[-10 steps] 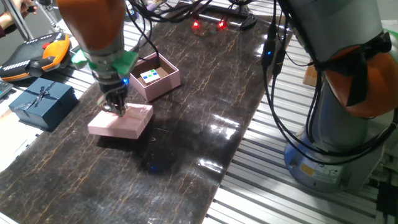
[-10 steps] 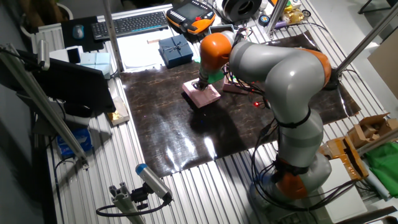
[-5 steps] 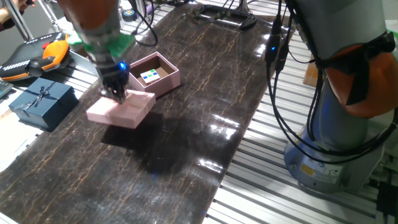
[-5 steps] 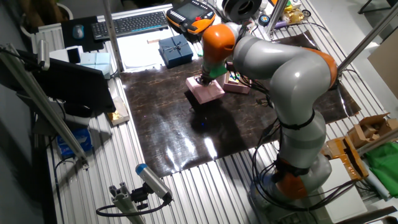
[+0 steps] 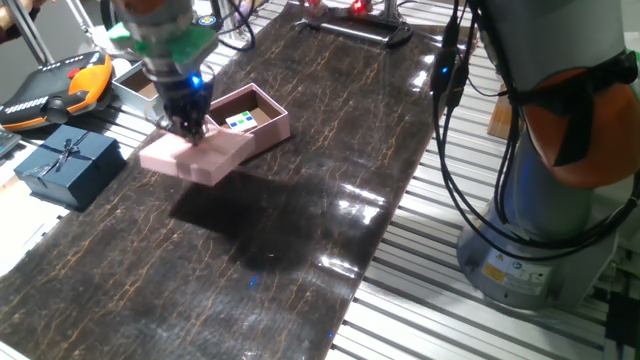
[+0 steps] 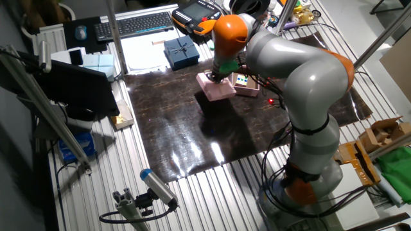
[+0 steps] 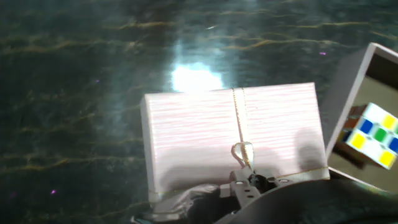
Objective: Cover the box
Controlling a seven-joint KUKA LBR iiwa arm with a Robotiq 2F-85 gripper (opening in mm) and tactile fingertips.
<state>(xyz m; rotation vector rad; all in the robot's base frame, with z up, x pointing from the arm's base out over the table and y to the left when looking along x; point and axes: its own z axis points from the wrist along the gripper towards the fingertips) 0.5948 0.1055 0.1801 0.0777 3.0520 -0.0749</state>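
The open pale pink box [image 5: 250,122] sits on the dark mat with a colour cube [image 5: 241,122] inside; it also shows in the other fixed view [image 6: 245,83] and at the right edge of the hand view [image 7: 367,118]. My gripper [image 5: 190,127] is shut on the bow of the matching pink lid [image 5: 197,155] and holds it in the air, just left of the box and overlapping its near corner. The lid [image 6: 216,86] hangs beside the box in the other fixed view. In the hand view the lid [image 7: 230,134] shows a thin bow mark.
A dark blue gift box [image 5: 68,163] with a bow lies left of the mat, also in the other fixed view [image 6: 180,52]. An orange-black pendant [image 5: 60,88] lies behind it. A grey open box [image 5: 135,85] stands behind my gripper. The arm's base [image 5: 540,200] stands at right.
My gripper has lifted the pink lid higher and carried it toward the open box, from hanging in front of the box to overlapping its near-left corner.
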